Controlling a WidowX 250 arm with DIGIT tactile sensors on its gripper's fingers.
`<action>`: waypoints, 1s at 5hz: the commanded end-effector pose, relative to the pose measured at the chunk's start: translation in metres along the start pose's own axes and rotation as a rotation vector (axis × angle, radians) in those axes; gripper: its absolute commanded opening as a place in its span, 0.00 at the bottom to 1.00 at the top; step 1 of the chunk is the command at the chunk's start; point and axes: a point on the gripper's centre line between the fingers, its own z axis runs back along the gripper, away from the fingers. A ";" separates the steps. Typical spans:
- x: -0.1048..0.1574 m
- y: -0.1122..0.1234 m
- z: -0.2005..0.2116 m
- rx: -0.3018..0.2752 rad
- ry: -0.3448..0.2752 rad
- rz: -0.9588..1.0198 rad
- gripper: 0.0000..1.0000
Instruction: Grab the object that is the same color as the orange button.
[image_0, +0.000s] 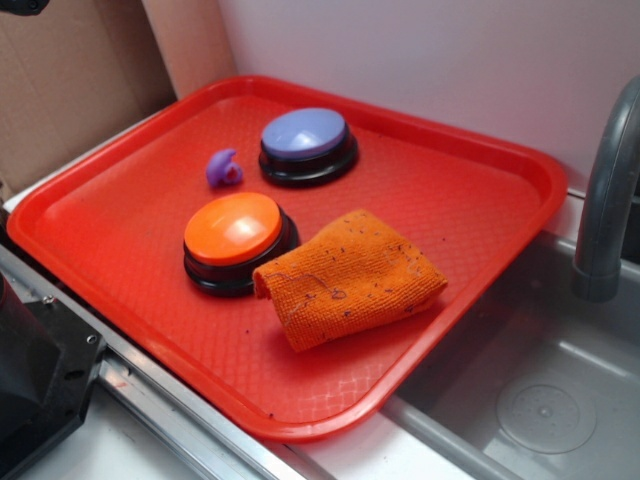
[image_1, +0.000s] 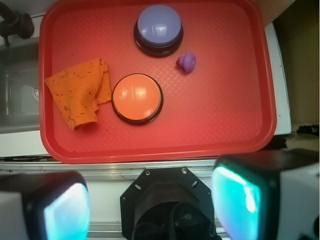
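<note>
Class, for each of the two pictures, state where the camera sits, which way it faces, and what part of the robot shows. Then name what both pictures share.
Exterior: sits low beside the red tray, looking obliquely across it toward the wall and sink; only a black part of the robot at bottom left and a dark bit of it at the top left corner show.
Wrist: rides on the arm, looking straight down at the tray; the open tool and its two fingers fill the bottom edge.
Shared: tray, orange cloth, orange button, purple button, purple piece.
</note>
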 end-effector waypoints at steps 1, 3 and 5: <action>0.000 0.000 0.000 0.000 0.000 0.000 1.00; 0.028 -0.040 -0.041 -0.044 -0.016 0.282 1.00; 0.066 -0.104 -0.136 -0.010 -0.028 0.386 1.00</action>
